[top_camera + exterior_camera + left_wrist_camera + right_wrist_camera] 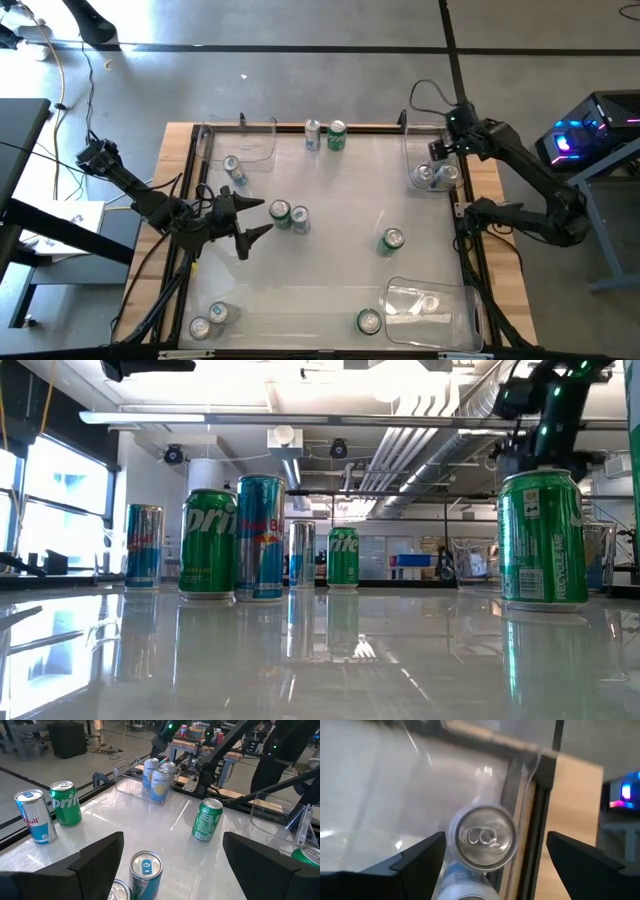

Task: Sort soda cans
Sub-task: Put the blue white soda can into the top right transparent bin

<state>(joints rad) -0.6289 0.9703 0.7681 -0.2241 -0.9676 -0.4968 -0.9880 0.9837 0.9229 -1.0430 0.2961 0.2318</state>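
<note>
While the right gripper (438, 150) hangs over the clear bin (432, 160) at the table's right edge, jaws spread and empty, we judge a drop just made: 2 cans (436, 176) stand inside, possibly a 3rd.

Left gripper (262, 218): jaws spread wide, empty, facing the centre pair, green can (279, 212) touching blue can (299, 219).

Loose cans: 2 at the far edge, 1 just in front of the far-left bin, 2 right of centre, 2 at the near-left corner.

Next move, as we judge it: left jaws close on the blue can alone without toppling its green neighbour.
</note>
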